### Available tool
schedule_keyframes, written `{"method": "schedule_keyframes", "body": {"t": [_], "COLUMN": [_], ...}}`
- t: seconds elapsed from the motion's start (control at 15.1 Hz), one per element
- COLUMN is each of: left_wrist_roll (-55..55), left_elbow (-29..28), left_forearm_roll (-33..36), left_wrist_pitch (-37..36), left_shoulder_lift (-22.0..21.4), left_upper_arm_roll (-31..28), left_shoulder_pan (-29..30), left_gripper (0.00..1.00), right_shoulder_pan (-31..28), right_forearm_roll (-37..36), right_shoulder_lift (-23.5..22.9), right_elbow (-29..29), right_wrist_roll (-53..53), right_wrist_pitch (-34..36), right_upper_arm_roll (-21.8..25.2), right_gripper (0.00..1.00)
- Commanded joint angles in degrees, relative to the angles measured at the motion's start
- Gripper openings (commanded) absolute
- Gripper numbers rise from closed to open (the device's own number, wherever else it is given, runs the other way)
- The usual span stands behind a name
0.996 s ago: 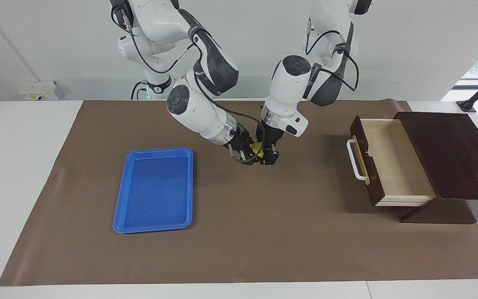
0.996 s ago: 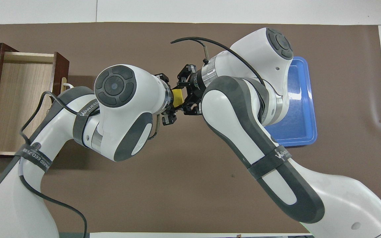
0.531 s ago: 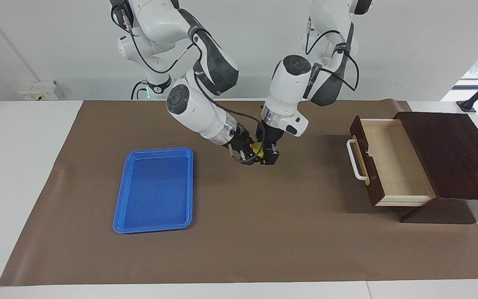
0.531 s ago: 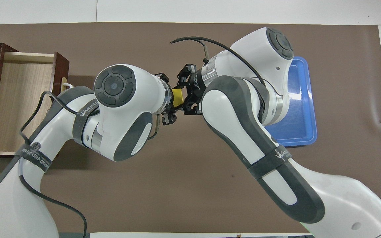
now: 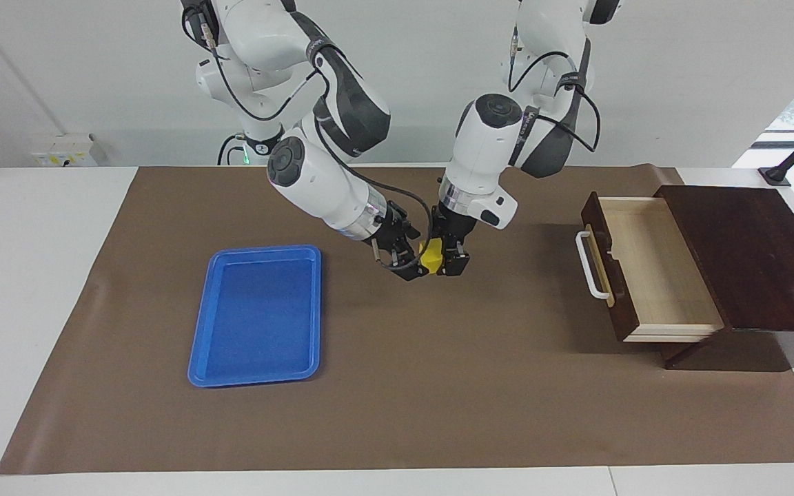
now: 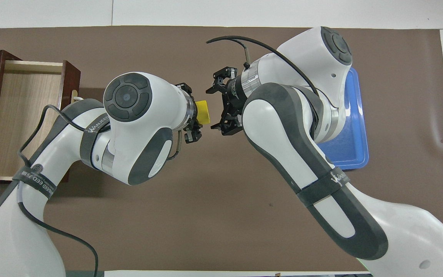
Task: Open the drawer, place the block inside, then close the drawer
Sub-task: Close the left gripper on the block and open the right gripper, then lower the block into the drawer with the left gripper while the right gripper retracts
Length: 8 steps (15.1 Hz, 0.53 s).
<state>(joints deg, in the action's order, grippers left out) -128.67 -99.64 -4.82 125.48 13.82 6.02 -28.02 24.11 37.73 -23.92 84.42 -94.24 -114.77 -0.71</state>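
Note:
The yellow block [image 5: 430, 254] [image 6: 203, 111] hangs in the air above the middle of the brown mat, with my left gripper [image 5: 446, 263] [image 6: 195, 111] shut on it. My right gripper [image 5: 405, 262] [image 6: 215, 107] is open just beside the block, on the blue tray's side, with a small gap between it and the block. The drawer [image 5: 652, 265] [image 6: 21, 115] of the dark brown box stands pulled out at the left arm's end of the table. Its pale wood interior is bare and its white handle [image 5: 588, 265] faces the middle of the table.
A flat blue tray [image 5: 259, 313] [image 6: 356, 127] lies on the mat toward the right arm's end, partly covered by the right arm in the overhead view. The dark box top [image 5: 748, 255] stands beside the open drawer. Brown mat [image 5: 438, 386] covers the table.
My right gripper has opened and drawn back from the block toward the tray. The block now stays in the left gripper alone, which has shifted slightly toward the drawer.

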Motion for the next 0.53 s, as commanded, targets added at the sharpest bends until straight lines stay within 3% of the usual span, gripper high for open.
{"method": "schedule_keyframes", "body": {"t": [0.0, 0.27, 0.46], "left_wrist_roll": [0.5, 9.6, 20.1], "left_elbow": [-0.9, 1.3, 1.7], "left_forearm_roll": [-1.0, -0.5, -1.1], "left_wrist_pitch": [0.0, -10.6, -17.1], "left_shoulder_lift": [-0.6, -2.0, -6.4], "left_upper_arm_roll": [-0.3, -0.7, -0.7], "left_shoulder_pan": [0.3, 6.2, 14.0], "left_gripper": [0.0, 0.0, 0.0], "right_shoulder_pan": [-0.7, -5.5, -12.0], "right_forearm_roll": [-0.9, -2.9, -5.7], "right_shoulder_lift": [0.9, 2.5, 5.2], "right_elbow": [-0.1, -0.1, -0.1], "right_wrist_roll": [-1.5, 0.4, 13.2], "right_wrist_pitch": [1.2, 4.8, 12.2], "right_upper_arm_roll": [-0.1, -0.1, 0.0], "right_gripper": [1.0, 1.0, 1.0]}}
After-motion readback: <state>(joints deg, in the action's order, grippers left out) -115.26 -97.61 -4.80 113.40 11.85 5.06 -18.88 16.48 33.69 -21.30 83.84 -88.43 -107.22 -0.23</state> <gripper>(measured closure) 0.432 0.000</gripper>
